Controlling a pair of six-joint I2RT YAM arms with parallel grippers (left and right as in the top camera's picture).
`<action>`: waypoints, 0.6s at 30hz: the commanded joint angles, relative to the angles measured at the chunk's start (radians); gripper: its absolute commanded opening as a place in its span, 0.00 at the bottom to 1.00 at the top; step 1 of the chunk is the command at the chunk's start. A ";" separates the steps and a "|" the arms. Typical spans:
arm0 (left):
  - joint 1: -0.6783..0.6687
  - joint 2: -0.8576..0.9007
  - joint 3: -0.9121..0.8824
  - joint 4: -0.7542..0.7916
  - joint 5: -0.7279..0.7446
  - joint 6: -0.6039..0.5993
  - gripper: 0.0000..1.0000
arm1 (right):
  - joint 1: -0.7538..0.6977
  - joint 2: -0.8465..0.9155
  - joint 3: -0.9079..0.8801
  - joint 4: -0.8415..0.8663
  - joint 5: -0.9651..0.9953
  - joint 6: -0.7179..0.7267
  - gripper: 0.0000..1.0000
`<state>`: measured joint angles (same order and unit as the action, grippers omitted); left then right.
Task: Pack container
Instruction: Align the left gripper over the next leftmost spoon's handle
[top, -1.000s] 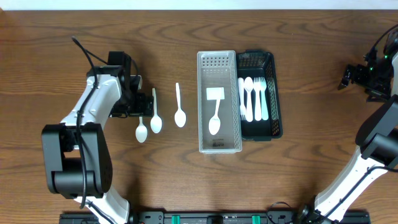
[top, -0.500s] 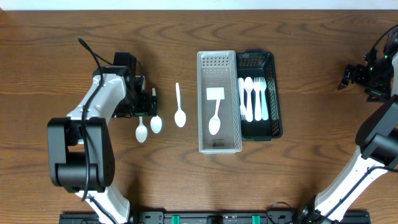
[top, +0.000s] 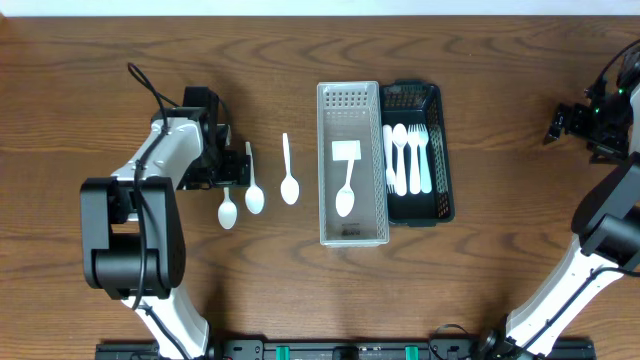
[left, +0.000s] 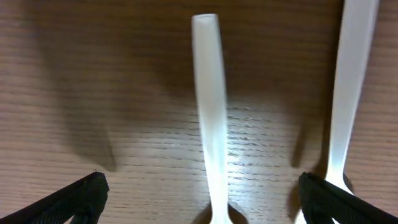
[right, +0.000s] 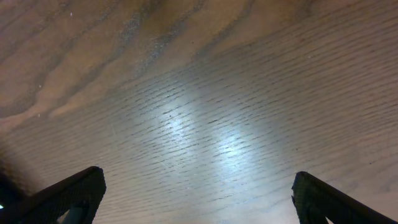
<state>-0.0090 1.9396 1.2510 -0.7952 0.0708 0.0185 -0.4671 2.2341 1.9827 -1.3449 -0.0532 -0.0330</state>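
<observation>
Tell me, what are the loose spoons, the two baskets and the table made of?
Spoons: probably plastic; uniform glossy white.
Light basket: likely plastic, matte grey with moulded perforations.
Dark basket: likely plastic, black lattice walls.
Table: wood or wood-look laminate; brown grain, slight sheen.

Left fingers (left: 74, 198) and right fingers (right: 71, 194), both pairs wide apart.

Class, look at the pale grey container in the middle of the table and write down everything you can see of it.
The pale grey container is a long, narrow rectangular bin, seemingly plastic, with rows of small holes at the far end. It sits upright and open-topped on the wooden table. Its right long side lies against a black basket, apparently touching it. Inside lie one white spoon and a small white square at the spoon's handle end.
</observation>
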 joint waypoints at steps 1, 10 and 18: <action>0.022 0.007 -0.005 0.003 -0.016 -0.016 1.00 | -0.001 -0.007 -0.001 0.000 -0.003 0.014 0.99; 0.070 0.007 -0.005 0.023 -0.016 -0.015 0.97 | -0.001 -0.007 -0.001 0.000 -0.003 0.014 0.99; 0.070 0.007 -0.005 0.019 -0.016 -0.012 0.97 | -0.001 -0.007 -0.001 0.000 -0.003 0.014 0.99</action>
<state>0.0582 1.9396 1.2510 -0.7734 0.0704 0.0181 -0.4671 2.2341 1.9827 -1.3449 -0.0532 -0.0326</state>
